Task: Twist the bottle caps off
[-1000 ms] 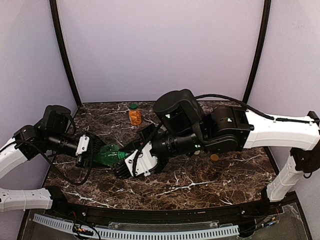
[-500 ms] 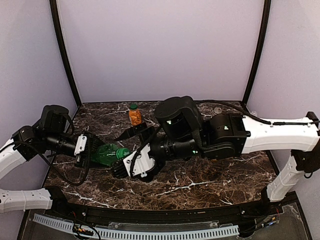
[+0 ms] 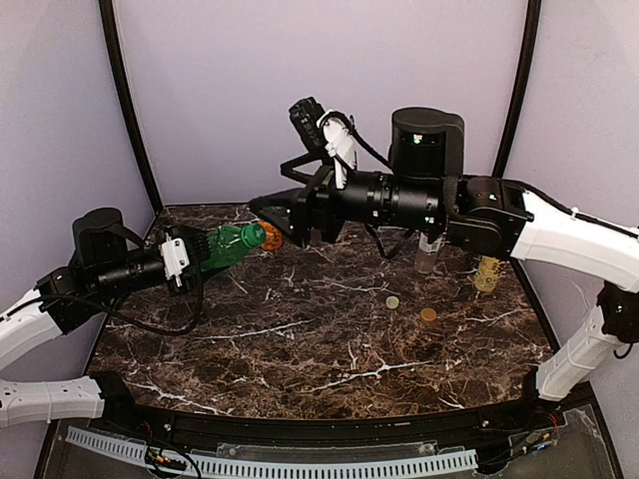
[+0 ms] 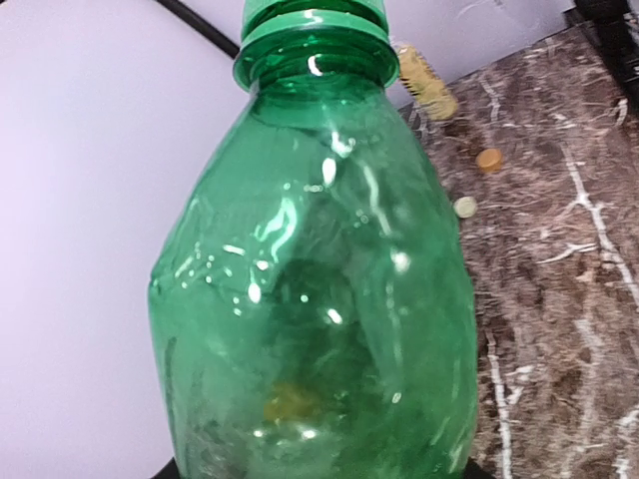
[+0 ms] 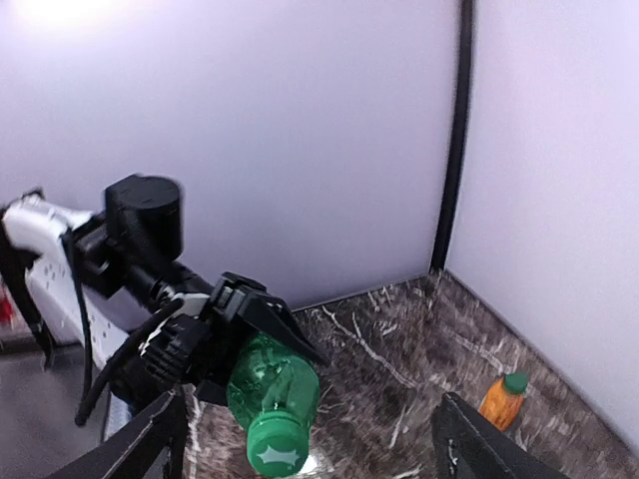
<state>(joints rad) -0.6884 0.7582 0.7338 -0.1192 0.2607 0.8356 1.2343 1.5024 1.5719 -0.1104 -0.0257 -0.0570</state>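
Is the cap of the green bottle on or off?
On. The right wrist view shows a green cap closing the mouth of the green bottle.

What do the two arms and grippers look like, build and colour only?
Both arms pair smooth white shells with black cylindrical joint housings. The right arm shows small green lights on its housings. A loose black cable loops under the left arm. The left gripper has a white block behind black fingers; the right gripper is black with a white bracket behind it.
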